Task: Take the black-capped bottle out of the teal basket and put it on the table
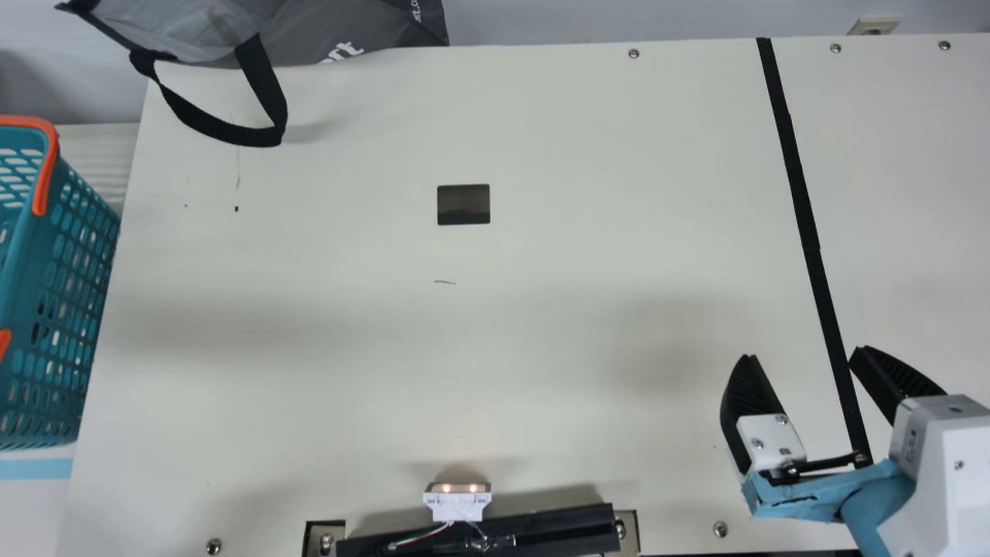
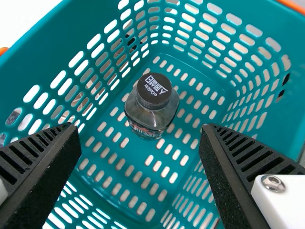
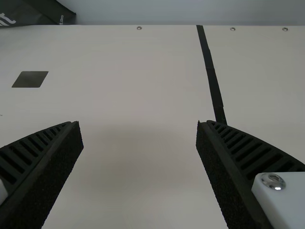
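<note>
"Across most of the main view, what spreads out?"

"The cream table (image 1: 541,309), with the teal basket (image 1: 23,286) beside it at the view's left."

"And the claws?"

"Both spread wide. The right gripper (image 1: 803,356) hangs over the table; the left gripper (image 2: 139,129), in its wrist view, is above the basket's floor."

"Where's the bottle (image 2: 151,117), then?"

"Standing upright inside the basket, ungripped, its black cap (image 2: 154,88) facing up."

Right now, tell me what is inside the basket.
A black-capped bottle stands upright on the floor of the basket. The floor beneath it is hidden, as is whatever the left gripper covers.
</note>
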Robot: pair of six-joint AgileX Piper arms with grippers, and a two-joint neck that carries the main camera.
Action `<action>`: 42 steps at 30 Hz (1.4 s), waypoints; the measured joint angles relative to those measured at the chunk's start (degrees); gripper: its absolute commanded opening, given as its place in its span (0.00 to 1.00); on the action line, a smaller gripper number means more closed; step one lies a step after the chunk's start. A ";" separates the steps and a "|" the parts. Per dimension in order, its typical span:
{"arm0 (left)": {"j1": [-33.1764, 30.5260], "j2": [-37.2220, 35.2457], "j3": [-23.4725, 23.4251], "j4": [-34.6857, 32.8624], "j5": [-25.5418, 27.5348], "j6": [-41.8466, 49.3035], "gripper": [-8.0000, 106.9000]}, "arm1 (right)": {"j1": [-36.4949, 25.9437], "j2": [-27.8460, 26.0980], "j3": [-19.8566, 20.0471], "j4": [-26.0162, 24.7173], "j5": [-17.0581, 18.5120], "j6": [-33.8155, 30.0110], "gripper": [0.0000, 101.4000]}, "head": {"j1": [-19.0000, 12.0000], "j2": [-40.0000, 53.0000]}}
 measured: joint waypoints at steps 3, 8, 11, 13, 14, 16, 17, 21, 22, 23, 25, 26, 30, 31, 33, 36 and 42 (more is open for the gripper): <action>-0.67 1.73 -0.67 -0.27 -0.99 1.88 1.00 | 0.00 0.00 0.00 0.00 0.00 0.00 0.90 | 0.00 0.29; -2.43 3.78 -1.27 -0.63 -3.12 4.25 1.00 | 0.00 0.00 0.00 0.00 0.03 0.00 0.90 | 0.29 0.00; -3.28 4.53 -1.50 -0.63 -4.30 5.14 1.00 | 0.00 0.00 0.00 0.00 0.03 0.00 0.90 | 0.00 0.00; -3.79 5.11 -1.61 -0.63 -5.01 5.33 1.00 | 0.00 0.00 0.00 0.00 0.03 0.00 0.90 | 0.00 0.00; -4.03 5.34 -1.75 -0.63 -5.39 5.48 1.00 | 0.00 0.00 0.00 0.00 0.03 0.00 0.90 | 0.00 0.00; -4.57 6.15 -1.88 -0.53 -5.91 5.48 1.00 | 0.00 0.00 0.00 0.00 0.03 0.00 0.90 | 0.00 0.29; -4.83 6.51 -2.00 -0.53 -6.20 5.48 1.00 | 0.00 0.00 0.00 0.00 0.03 0.00 0.90 | 0.00 0.00; -5.47 7.80 -2.77 -0.90 -6.33 5.48 1.00 | 0.00 0.00 0.00 0.00 0.03 0.00 0.90 | 0.00 0.00; -5.61 8.18 -3.13 -1.13 -6.33 5.64 1.00 | 0.00 0.00 0.00 0.00 0.03 0.00 0.90 | 0.00 0.00; -5.71 8.50 -3.45 -1.29 -6.17 5.69 1.00 | 0.00 0.00 0.00 0.00 0.03 0.00 0.90 | 0.00 0.00; -5.81 9.27 -3.89 -1.66 -6.07 6.09 1.00 | 0.00 0.00 0.00 0.00 0.03 0.00 0.90 | 0.00 0.00; -5.81 9.63 -4.30 -1.89 -6.07 6.45 1.00 | 0.00 0.00 0.00 0.00 0.03 0.00 0.90 | 0.00 0.00; -5.71 11.43 -5.35 -2.75 -6.07 7.01 1.00 | 0.00 0.00 0.00 0.00 0.03 0.00 0.90 | 0.00 0.00; -5.71 11.76 -5.61 -2.74 -6.21 7.11 1.00 | 0.00 0.00 0.00 0.00 0.03 0.00 0.90 | 0.00 0.00; -5.57 12.60 -6.11 -2.85 -6.35 7.24 1.00 | 0.00 0.00 0.00 0.00 0.03 0.00 0.90 | 0.00 0.00; -5.35 13.55 -6.82 -2.86 -6.35 7.33 1.00 | 0.00 0.00 0.00 0.00 0.03 0.00 0.90 | 0.00 0.00; -4.99 14.82 -7.74 -2.74 -6.48 7.33 1.00 | 0.00 0.00 0.00 0.08 0.03 0.00 0.90 | 0.29 0.00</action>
